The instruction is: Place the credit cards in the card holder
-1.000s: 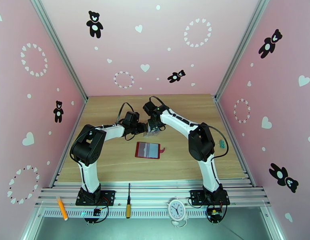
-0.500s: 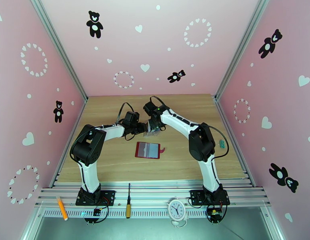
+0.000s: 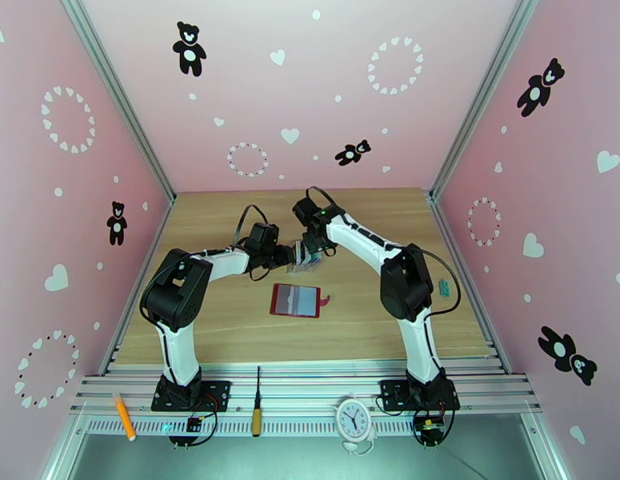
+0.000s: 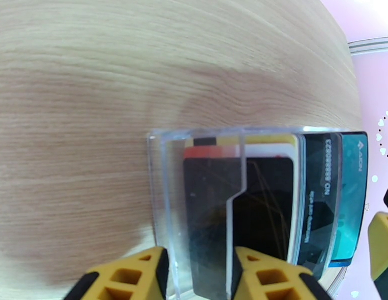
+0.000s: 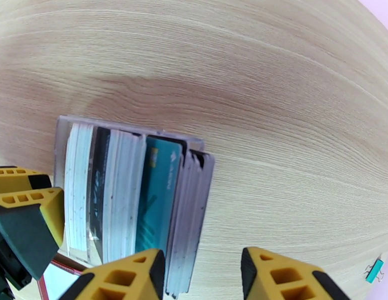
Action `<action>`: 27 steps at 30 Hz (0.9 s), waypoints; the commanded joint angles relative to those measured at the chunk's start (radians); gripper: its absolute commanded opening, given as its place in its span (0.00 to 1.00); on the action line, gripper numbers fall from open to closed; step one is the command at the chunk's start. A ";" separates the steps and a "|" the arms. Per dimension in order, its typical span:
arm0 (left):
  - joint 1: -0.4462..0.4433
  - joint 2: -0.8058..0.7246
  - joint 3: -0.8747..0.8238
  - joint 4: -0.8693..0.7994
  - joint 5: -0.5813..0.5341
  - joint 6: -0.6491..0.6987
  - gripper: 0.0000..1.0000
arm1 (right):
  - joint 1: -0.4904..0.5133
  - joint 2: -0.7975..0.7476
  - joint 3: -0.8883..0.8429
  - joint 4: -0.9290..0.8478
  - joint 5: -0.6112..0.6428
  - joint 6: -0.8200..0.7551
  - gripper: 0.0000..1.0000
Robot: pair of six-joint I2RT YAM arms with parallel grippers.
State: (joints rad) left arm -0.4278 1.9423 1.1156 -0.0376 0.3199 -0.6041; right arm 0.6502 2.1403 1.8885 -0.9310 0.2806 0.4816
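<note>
The cards (image 4: 319,196) are stood on edge, packed side by side in a clear slotted rack (image 4: 166,186) at the middle of the surface (image 3: 230,338). In the left wrist view a teal card (image 4: 351,196) is seen at the right end of the row. It carries a small white logo and a short word that reads "AION". Next to it a black card is printed lengthwise with a row of white digits, mostly eights, and a line of smaller writing that cannot be made out. Further left, white cards and one with a yellow and red edge (image 4: 264,141) are seen behind the clear wall.

The left end effector (image 4: 199,253) is clamped on the rack's left end, with the end wall pinched between its yellow fingers (image 4: 128,276). The right end effector (image 5: 203,256) is held open at the rack's right end, its jaws apart with nothing gripped. One finger is seen in front of the teal card's lower edge and the other over bare wood.

The wallet (image 3: 295,300) is laid open just near of the rack, apart from it, with its grey pockets facing up and its tab at the right. A teal clip (image 3: 444,287) is seen at the surface's right edge
</note>
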 commanded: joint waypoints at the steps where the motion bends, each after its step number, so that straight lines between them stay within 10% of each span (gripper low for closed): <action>1: 0.006 0.039 -0.005 -0.085 -0.009 0.009 0.40 | -0.004 0.041 0.026 -0.001 -0.043 -0.008 0.47; 27: 0.004 0.041 -0.002 -0.087 -0.009 0.009 0.40 | -0.002 0.029 -0.013 -0.007 0.007 -0.014 0.46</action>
State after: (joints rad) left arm -0.4278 1.9442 1.1175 -0.0380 0.3233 -0.6041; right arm 0.6487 2.1635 1.8473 -0.8825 0.2230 0.4789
